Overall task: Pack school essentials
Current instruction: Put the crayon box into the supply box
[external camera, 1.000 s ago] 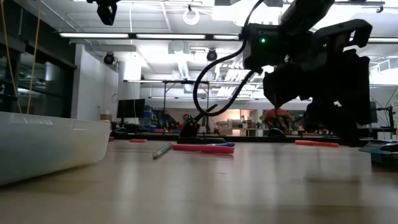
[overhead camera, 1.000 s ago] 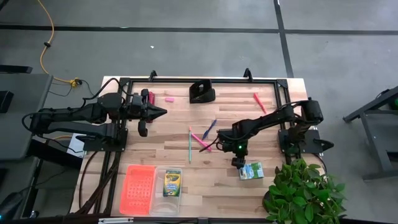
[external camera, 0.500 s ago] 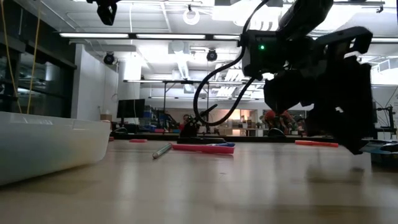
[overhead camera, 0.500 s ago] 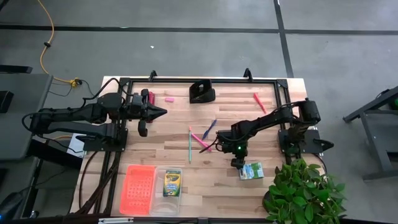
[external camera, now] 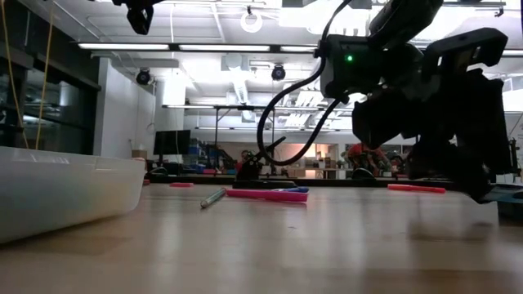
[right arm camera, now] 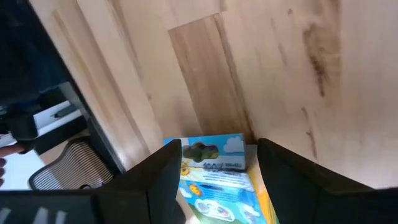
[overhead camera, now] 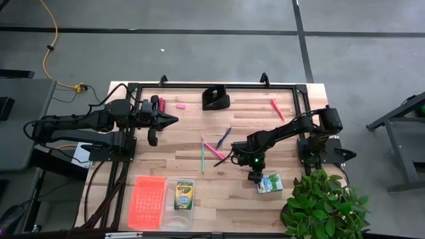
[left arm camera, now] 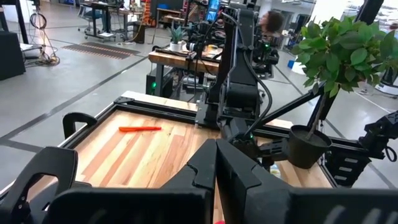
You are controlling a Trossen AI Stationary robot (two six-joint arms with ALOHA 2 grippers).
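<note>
As it hung over the table (overhead camera: 186, 129):
Right gripper (overhead camera: 255, 178), jaws wide, straddled the small green-and-white box (right arm camera: 217, 180); left gripper (overhead camera: 171, 120), jaws closed.

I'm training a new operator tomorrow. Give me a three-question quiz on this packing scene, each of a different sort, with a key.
1. True or false: the right pincer stands open at the small green-and-white box.
2. Where is the crayon box? A) beside the plant B) in the clear bin C) under the left pincer
3. Fill in: the left pincer is ____ and holds nothing.

Key: 1 true; 2 B; 3 shut
</note>
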